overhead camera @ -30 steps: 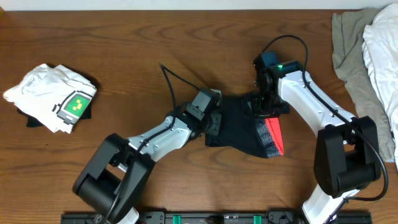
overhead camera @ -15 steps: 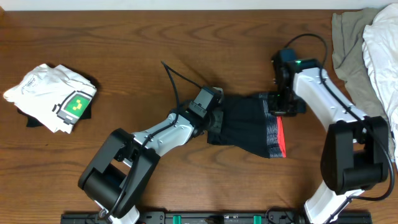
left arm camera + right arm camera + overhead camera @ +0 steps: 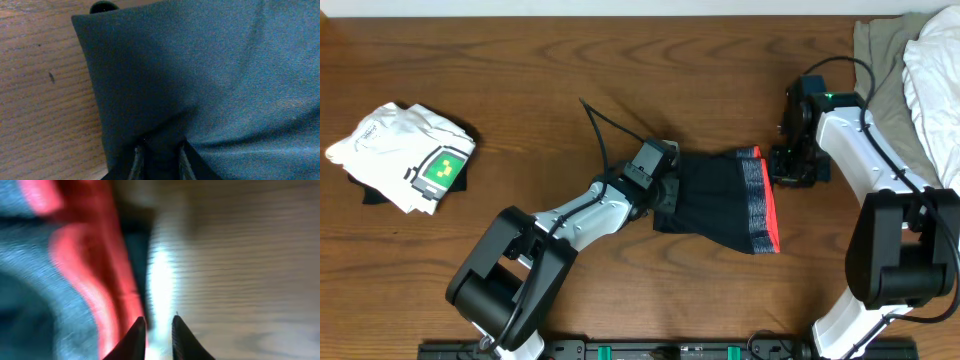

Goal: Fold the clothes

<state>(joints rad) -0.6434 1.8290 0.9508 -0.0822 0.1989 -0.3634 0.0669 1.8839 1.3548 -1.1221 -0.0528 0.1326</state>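
Note:
The clothes, dark navy shorts [image 3: 715, 200], lie folded at the table's centre. Their grey waistband [image 3: 752, 192] and red-orange edge [image 3: 771, 215] face right. My left gripper [image 3: 666, 190] sits at the bundle's left edge. In the left wrist view it [image 3: 159, 156] is shut on a pinch of dark fabric [image 3: 200, 75]. My right gripper [image 3: 790, 166] hovers just right of the waistband, apart from it. The right wrist view shows that gripper [image 3: 158, 327] slightly open, with only bare wood between the fingers and the red edge [image 3: 107, 280] to its left.
A folded white shirt with a green square print [image 3: 410, 160] lies at the far left. A heap of grey-beige and white garments [image 3: 915, 90] fills the right edge. A thin black cable [image 3: 600, 130] runs over the left arm.
My right gripper moved right, drawing the waistband end out flat, then let go and opened a little beyond it. The left gripper stayed shut on the shorts' left edge.

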